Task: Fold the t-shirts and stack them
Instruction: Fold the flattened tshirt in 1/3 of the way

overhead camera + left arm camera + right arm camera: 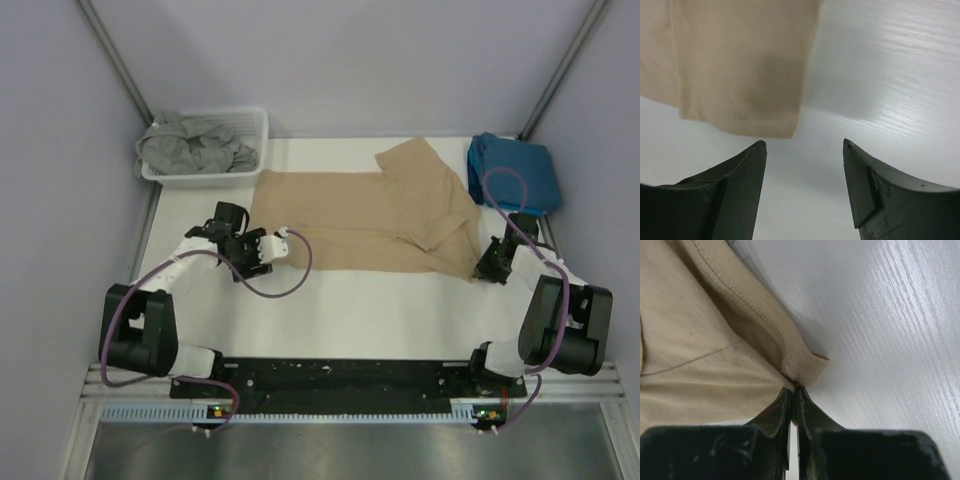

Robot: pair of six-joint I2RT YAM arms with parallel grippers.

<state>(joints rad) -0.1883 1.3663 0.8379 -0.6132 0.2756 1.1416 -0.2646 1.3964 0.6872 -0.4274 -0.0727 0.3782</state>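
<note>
The tan t-shirt (370, 215) lies spread across the middle of the table, with one part folded over at the back right. My right gripper (796, 386) is shut on a stitched hem edge of the tan shirt (700, 340) at its near right corner (478, 262). My left gripper (804, 142) is open with only bare table between its fingers, just short of a corner of the tan shirt (740, 65). In the top view the left gripper (226, 214) sits beside the shirt's left end. A teal-blue t-shirt (515, 170) lies folded at the back right. A grey-green t-shirt (195, 145) is bunched in the basket.
A white slatted basket (255, 125) stands at the back left corner of the white table (350, 310). Grey walls close in the sides and back. Both arm bases sit on a black rail (340, 378) at the near edge.
</note>
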